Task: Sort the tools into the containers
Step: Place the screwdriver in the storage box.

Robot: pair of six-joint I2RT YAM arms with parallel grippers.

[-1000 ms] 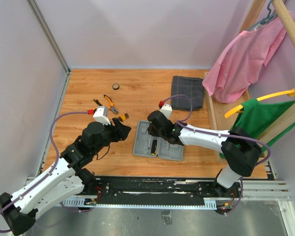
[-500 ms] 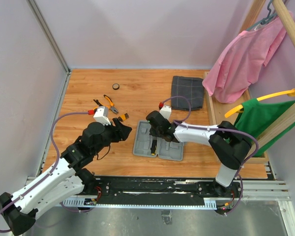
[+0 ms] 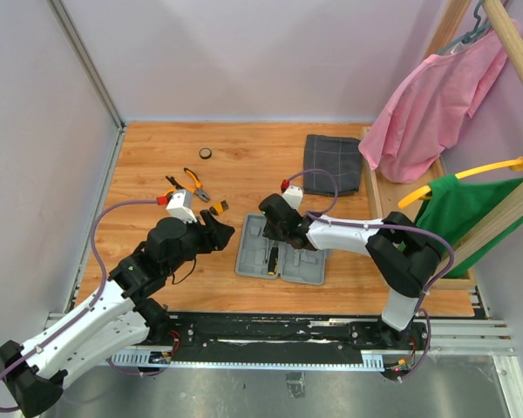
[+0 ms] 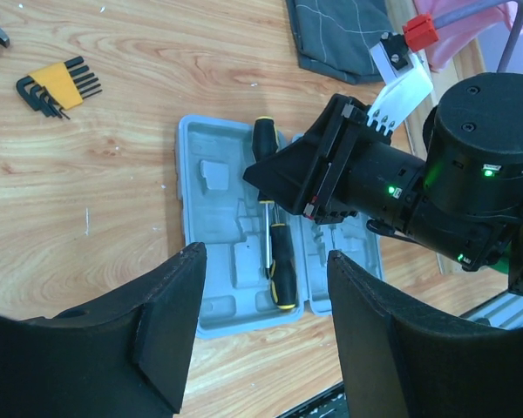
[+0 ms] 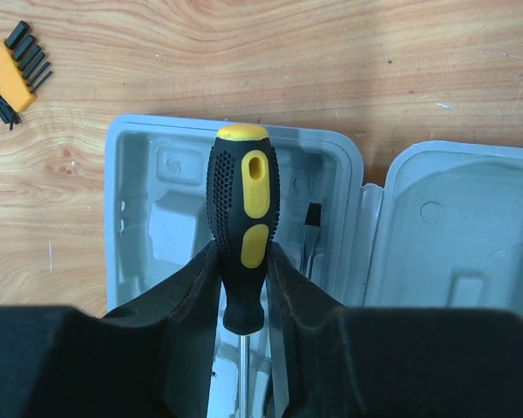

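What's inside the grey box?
A loose screwdriver lies in the grey case; the right gripper holds a second screwdriver over it. Other visible slots look empty. Whatever lies under the gripper is hidden.

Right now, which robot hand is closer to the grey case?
Right. The right hand is directly over the open grey case, holding a screwdriver above it. The left hand hovers open just off the case's left side.

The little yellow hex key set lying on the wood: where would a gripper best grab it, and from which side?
Probably by its yellow holder, from straight above. The hex key set lies flat on the table, and black keys stick out of two opposite ends, so fingers closing on the holder's two bare edges should lift the whole bundle.
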